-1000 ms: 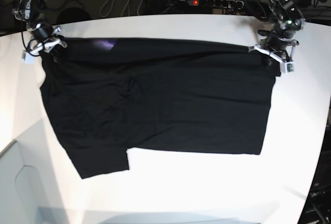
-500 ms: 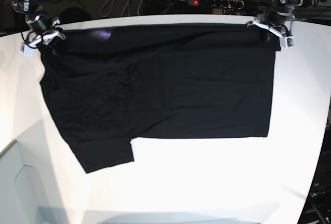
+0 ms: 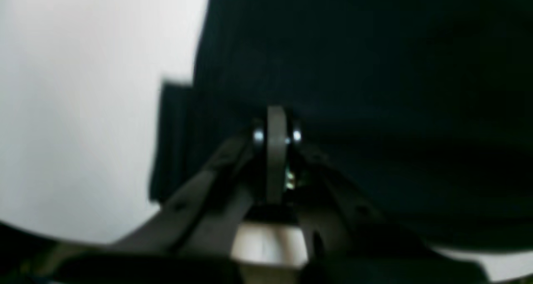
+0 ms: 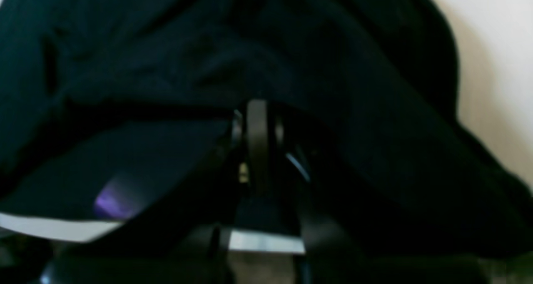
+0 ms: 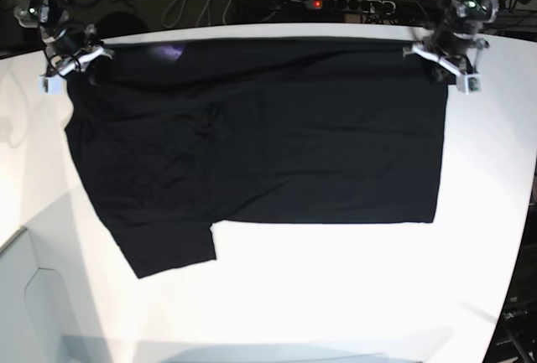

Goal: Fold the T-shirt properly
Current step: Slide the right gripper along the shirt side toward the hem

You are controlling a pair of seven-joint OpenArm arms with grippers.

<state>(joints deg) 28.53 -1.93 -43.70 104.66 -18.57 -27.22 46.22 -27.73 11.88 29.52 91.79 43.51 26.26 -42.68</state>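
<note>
Base view: the T-shirt (image 5: 260,137) lies spread flat on the white desk (image 5: 336,296), its upper edge along the far side of the desk. One sleeve points toward the near left corner. A small purple patch (image 5: 172,51) shows near the upper left edge. My right pincer (image 5: 74,59) grips the upper left corner of the cloth; my left pincer (image 5: 443,54) grips the upper right corner. A power strip (image 5: 344,2) lies behind the desk.

Left wrist view: my left pincer (image 3: 275,128) is fully closed, with black cloth pinched between its tips. The desk shows white at left.

Right wrist view: my right pincer (image 4: 257,121) is fully closed on bunched black cloth. The picture is blurred.
</note>
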